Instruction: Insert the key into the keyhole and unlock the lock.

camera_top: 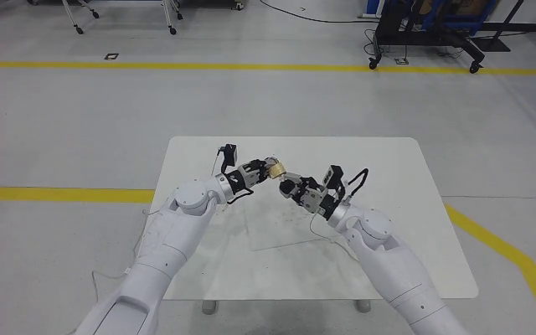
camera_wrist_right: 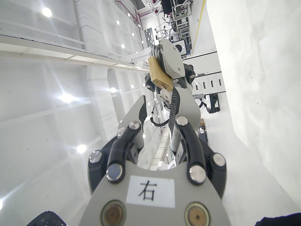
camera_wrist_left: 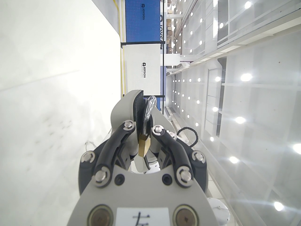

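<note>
Left hand (camera_top: 269, 170), top view: holding small brass padlock (camera_top: 276, 167) above white tabletop (camera_top: 394, 167), my right hand (camera_top: 288, 183) just beside.
Left wrist view: silver shackle (camera_wrist_left: 150, 109) pinched between my pads (camera_wrist_left: 138, 105).
Right wrist view: fingers (camera_wrist_right: 141, 109) narrowly apart, pale key (camera_wrist_right: 164, 95) against padlock's base.

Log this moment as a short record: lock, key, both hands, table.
lock: brass padlock, held in the air above the table
left hand: shut on the lock
right hand: fingers apart, tips at the lock's keyhole end
key: pale piece at the lock's underside, beside one finger of the right hand; whether it is fully in cannot be told
</note>
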Robot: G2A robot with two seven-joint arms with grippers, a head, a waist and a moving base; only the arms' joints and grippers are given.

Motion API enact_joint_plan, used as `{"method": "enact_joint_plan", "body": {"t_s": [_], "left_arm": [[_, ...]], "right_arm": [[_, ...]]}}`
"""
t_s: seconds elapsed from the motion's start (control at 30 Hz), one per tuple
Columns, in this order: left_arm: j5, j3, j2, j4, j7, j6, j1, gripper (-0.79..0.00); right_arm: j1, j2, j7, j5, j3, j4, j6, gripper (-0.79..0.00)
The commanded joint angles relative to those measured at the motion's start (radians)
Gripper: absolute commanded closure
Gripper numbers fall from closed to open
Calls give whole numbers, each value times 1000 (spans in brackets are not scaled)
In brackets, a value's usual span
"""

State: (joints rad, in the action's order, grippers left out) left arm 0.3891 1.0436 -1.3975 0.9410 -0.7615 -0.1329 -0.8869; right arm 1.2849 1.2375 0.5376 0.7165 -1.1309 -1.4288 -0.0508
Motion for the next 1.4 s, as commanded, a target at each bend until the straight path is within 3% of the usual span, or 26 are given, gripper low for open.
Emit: {"method": "enact_joint_plan", "body": {"t_s": [0.0,0.13,0.23,0.57,1.0,1.17,1.37], "left_arm": [[0,0,0,0,-1,1,0,0],[-1,1,0,-1,-2,1,1,0],[-1,1,-1,-2,-6,5,1,0],[-8,-4,-3,-4,-19,-11,6,0],[-53,-4,2,30,-29,-91,-8,0],[-62,3,5,47,-23,-115,-18,0],[-74,8,8,67,-23,-129,-30,0]], "right_arm": [[-4,2,-6,-4,5,3,-7,-203],[-14,7,0,6,16,14,-17,-160],[-22,9,2,16,15,29,-22,0],[-41,18,32,153,-11,82,-72,0],[-107,29,265,493,-47,244,-360,0],[-139,33,339,548,-41,310,-433,0],[-159,37,365,555,-32,344,-445,0]]}}
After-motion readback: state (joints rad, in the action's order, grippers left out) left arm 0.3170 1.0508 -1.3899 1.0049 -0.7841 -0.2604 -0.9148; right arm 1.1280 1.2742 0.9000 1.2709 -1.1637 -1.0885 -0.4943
